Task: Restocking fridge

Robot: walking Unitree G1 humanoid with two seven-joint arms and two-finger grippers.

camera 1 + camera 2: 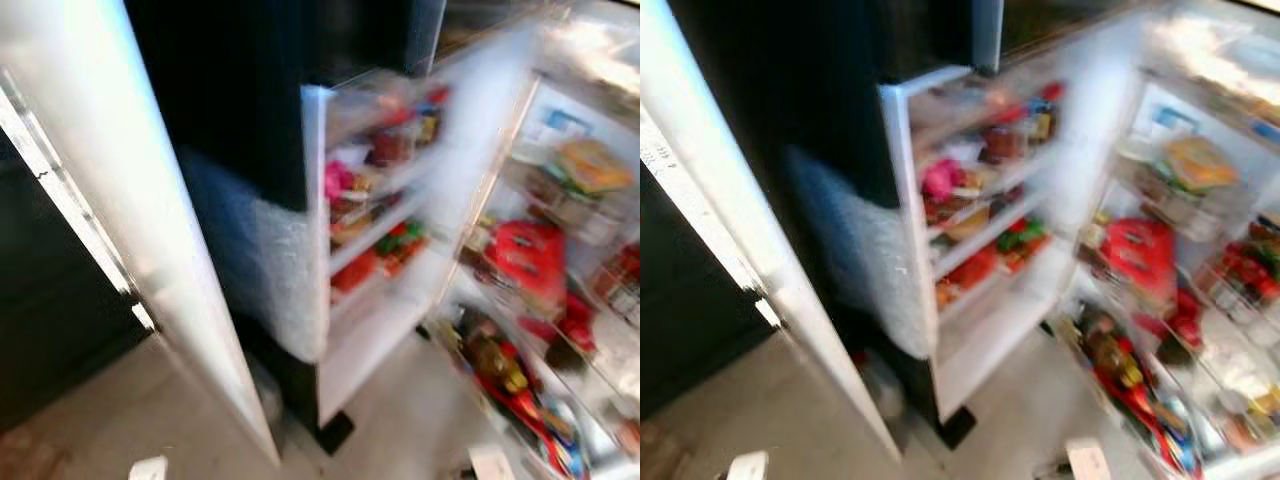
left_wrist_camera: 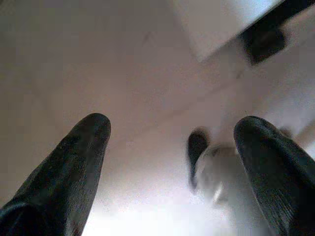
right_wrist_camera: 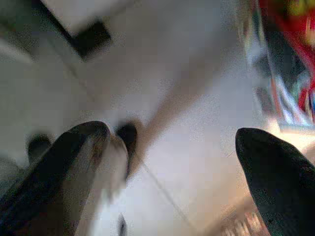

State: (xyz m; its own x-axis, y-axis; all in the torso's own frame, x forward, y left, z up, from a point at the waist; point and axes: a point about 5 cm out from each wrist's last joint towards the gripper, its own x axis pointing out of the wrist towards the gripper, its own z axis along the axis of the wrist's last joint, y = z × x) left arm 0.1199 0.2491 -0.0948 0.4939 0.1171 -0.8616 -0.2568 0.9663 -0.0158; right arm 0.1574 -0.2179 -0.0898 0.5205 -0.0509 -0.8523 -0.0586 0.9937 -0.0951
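Now the lower door of the fridge (image 1: 400,300) stands wide, shelves packed and blurred; left gripper (image 2: 172,162) and right gripper (image 3: 172,167) hang spread apart over pale floor (image 2: 123,73).

white fridge (image 1: 380,330), red bag (image 1: 527,258), pink packet (image 1: 338,180), pale floor (image 2: 147,73)

My left gripper (image 2: 172,147), two long black fingers (image 2: 69,172), rounded tips, matte finish, my right gripper (image 3: 172,152) the same, faint ribbing on one finger (image 3: 280,172)
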